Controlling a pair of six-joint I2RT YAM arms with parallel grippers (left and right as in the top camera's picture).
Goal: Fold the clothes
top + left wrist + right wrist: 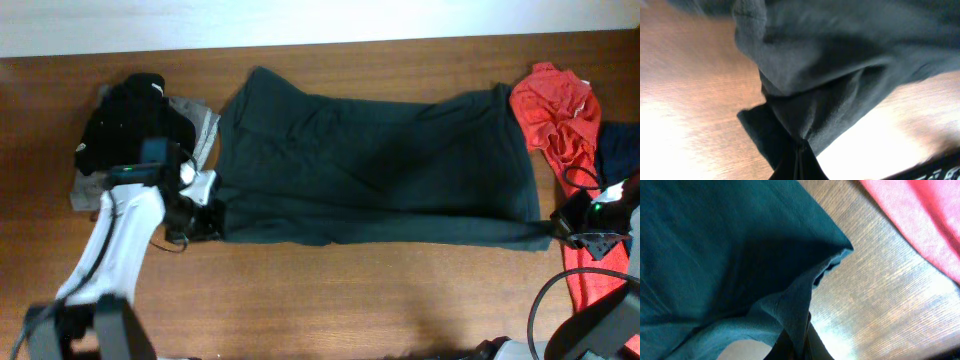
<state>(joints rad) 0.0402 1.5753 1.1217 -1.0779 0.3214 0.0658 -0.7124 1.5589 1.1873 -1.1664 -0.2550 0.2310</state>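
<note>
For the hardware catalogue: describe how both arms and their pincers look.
The left arm has a long white shell, black joints with a small green light, and thin black cables looping beside the black left pincer. The right arm is mostly black with a white patch, a green light and looping black cables; the right pincer is black too.

1 dark green T-shirt [370, 165], 1 red garment [555, 115], 1 black garment [130, 120], 1 grey garment [203, 118], 1 blue garment [620, 150], 2 robot arms [125, 240] [600, 320], 1 wooden table [350, 300]

- Brown wooden counter [330, 300], bare along the near side.
- A dark green T-shirt [370, 170] spread across its middle.
- A red garment [555, 120] bunched at the right.
- A black garment [130, 125] on a grey cloth [197, 118], far left.
</note>
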